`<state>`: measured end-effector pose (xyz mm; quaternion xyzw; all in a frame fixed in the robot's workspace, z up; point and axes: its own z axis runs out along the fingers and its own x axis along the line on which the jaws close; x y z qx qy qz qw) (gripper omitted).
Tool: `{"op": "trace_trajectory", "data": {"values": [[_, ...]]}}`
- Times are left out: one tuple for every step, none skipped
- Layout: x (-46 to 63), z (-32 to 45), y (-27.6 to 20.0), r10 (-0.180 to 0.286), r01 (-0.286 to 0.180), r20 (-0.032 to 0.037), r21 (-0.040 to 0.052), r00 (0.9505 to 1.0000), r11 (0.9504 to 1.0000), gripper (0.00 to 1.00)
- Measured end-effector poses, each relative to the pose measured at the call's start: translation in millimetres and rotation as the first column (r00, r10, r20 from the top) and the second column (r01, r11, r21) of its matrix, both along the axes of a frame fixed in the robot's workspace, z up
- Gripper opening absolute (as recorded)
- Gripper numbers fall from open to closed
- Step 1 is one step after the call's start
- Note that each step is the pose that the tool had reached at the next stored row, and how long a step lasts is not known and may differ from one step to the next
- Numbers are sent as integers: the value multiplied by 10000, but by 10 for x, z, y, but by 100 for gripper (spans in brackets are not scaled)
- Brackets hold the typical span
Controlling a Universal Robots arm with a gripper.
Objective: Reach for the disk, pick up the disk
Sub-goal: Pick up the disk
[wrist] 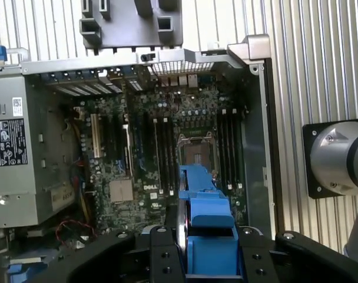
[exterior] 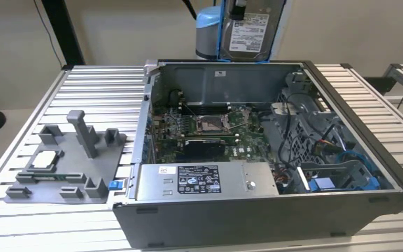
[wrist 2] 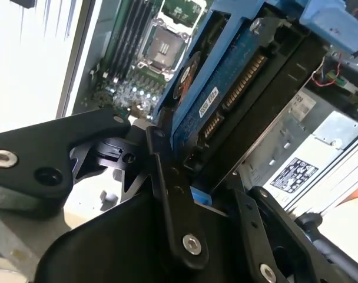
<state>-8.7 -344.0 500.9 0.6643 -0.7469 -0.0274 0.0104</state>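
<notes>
One claw grips one disk, its black fingers closed on the blue-bracketed edge in the second wrist view. Below lies one open computer case on the tabletop; beside it sits one grey fixture tray.

You get even, bright room light in the exterior view, blown-out white glare at nine o'clock in the second wrist view, soft blur on its near black linkage
</notes>
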Motion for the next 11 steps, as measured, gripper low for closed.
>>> {"op": "trace_trajectory", "data": {"values": [[35,0,0,1,-1,-2,0,10000,10000,0],[70,0,0,0,0,-4,0,10000,10000,0],[102,0,0,0,0,-6,-1,10000,10000,0],[139,1,0,1,-1,-8,-2,10000,10000,0],[172,0,0,0,0,-9,-1,10000,10000,0],[204,1,0,0,0,-10,-1,10000,10000,0],[237,0,-1,1,-1,-11,-1,10000,10000,0],[270,0,-1,0,0,-13,-1,10000,10000,0],[304,0,-1,0,0,-14,-1,10000,10000,0],[336,1,-1,1,-1,-16,-1,10000,10000,0],[370,1,-1,0,0,-17,-1,10000,10000,0]]}}
